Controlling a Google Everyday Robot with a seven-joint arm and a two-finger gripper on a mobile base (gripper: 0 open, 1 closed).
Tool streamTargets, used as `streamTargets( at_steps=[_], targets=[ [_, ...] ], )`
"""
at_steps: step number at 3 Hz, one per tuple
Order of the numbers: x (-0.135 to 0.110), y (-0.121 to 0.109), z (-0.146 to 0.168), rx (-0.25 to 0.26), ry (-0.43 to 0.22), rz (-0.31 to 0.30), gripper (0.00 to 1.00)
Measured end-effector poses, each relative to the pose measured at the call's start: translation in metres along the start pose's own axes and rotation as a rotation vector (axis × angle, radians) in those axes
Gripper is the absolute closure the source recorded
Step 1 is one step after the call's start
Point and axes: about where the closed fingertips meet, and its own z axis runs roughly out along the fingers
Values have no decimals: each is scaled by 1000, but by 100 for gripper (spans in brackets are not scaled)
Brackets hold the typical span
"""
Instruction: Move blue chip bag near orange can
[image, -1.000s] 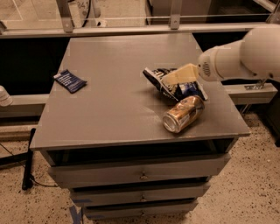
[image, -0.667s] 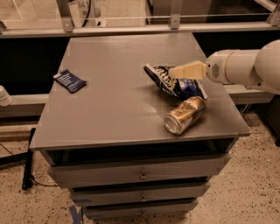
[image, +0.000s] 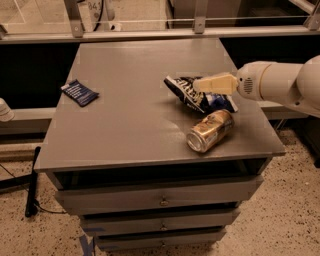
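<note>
No legible text; white lettering on blue chip bag (image: 184, 92) and small dark-blue packet (image: 79, 92) unreadable; hand (image: 199, 84) over bag.

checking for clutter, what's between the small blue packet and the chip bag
Only bare tabletop, seen in the camera view. The gripper hangs over the chip bag.

On the right side of the grey table (image: 132, 125), the blue chip bag (image: 185, 91) lies crumpled, with the orange can (image: 210, 131) on its side just beside it on the near side, its open silver end pointing toward the near left. The gripper (image: 199, 84) reaches in from the right on a white arm (image: 280, 82) and sits over the top of the bag. A small flat dark-blue packet (image: 80, 92) lies well apart by the table's left edge.
</note>
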Motion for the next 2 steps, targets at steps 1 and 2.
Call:
streamTargets(
  at_steps=[1,2],
  targets=[
    [-17,-8,10,-37,-60,-40,0],
    [-56,-36,19,-72,-173,-92,0]
  ],
)
